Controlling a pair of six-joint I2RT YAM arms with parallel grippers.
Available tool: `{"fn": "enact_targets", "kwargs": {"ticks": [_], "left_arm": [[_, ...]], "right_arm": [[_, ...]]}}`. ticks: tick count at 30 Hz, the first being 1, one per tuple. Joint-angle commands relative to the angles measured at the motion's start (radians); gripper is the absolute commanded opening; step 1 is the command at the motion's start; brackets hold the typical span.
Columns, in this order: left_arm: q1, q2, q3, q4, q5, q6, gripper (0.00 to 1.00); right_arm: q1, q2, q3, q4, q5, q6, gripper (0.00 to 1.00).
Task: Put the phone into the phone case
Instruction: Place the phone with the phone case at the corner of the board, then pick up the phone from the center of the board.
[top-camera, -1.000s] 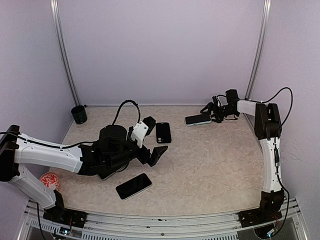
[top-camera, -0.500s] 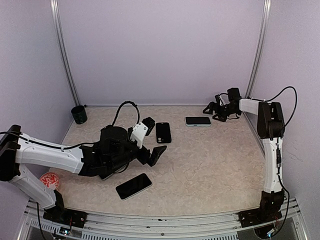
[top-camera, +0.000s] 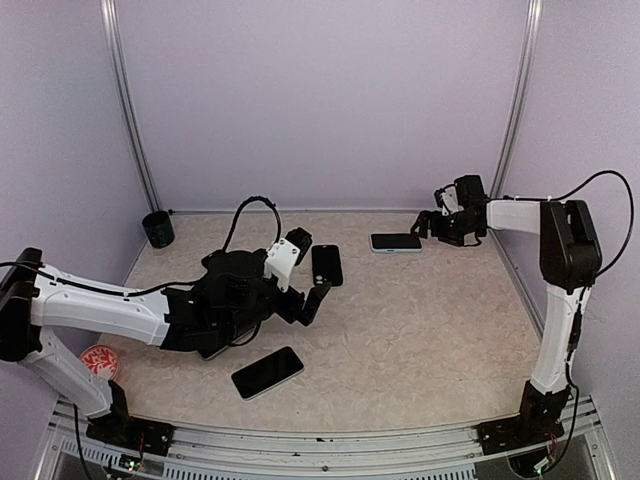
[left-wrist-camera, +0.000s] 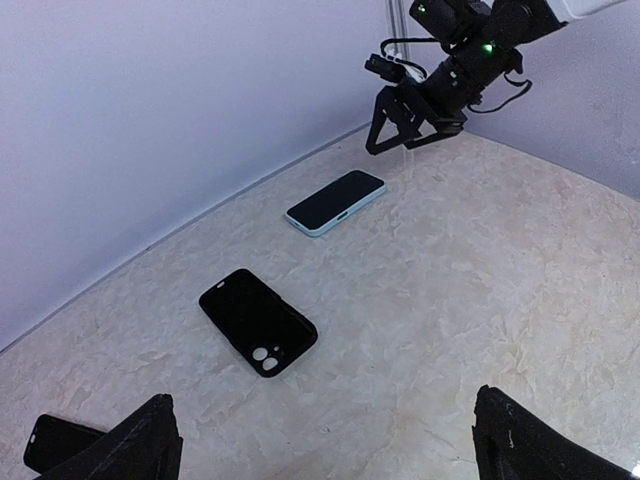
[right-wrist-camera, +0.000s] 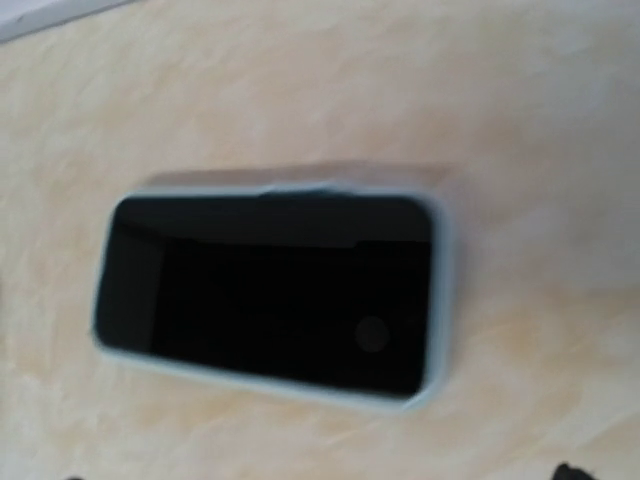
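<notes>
The beige speckled worktop (top-camera: 430, 340) is carrying everything, with pale walls closing it in. The white-and-black left arm (top-camera: 100, 310) is lying low across the near left part of it. The left jaws are standing as wide apart as they go with nothing between them, and their black fingers (left-wrist-camera: 130, 450) are framing the lower corners of the wrist view. The slimmer white right arm (top-camera: 560, 290) is reaching up the right side to the far right corner. The right jaws are hanging spread open and empty just beside the right end of a phone, clear of it.

That dark-screened phone in its pale blue case (top-camera: 396, 241) is lying flat and face up near the back wall. A second glossy black phone (top-camera: 267, 372) is lying bare at the near edge, in front of the left arm. An empty matte black phone case with camera cut-outs (top-camera: 327, 264) is lying open side up just beyond the left jaws. A small dark cup (top-camera: 157, 229) is standing in the far left corner. A red round disc (top-camera: 98, 361) is lying by the left arm's base.
</notes>
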Motion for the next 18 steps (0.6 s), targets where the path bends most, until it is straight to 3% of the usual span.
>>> {"fn": "enact_targets", "kwargs": {"ticks": [1, 9, 18], "left_arm": [[0.003, -0.05, -0.007, 0.026, -0.037, -0.007, 0.99], [0.018, -0.071, -0.064, 0.014, 0.087, -0.014, 0.99], [0.03, -0.1, -0.13, -0.068, 0.172, -0.025, 0.99]], "right_arm": [[0.096, -0.099, -0.123, 0.084, 0.132, -0.019, 1.0], [0.232, -0.207, -0.29, 0.161, 0.163, -0.002, 1.0], [0.343, -0.309, -0.454, 0.271, 0.069, -0.034, 1.0]]}}
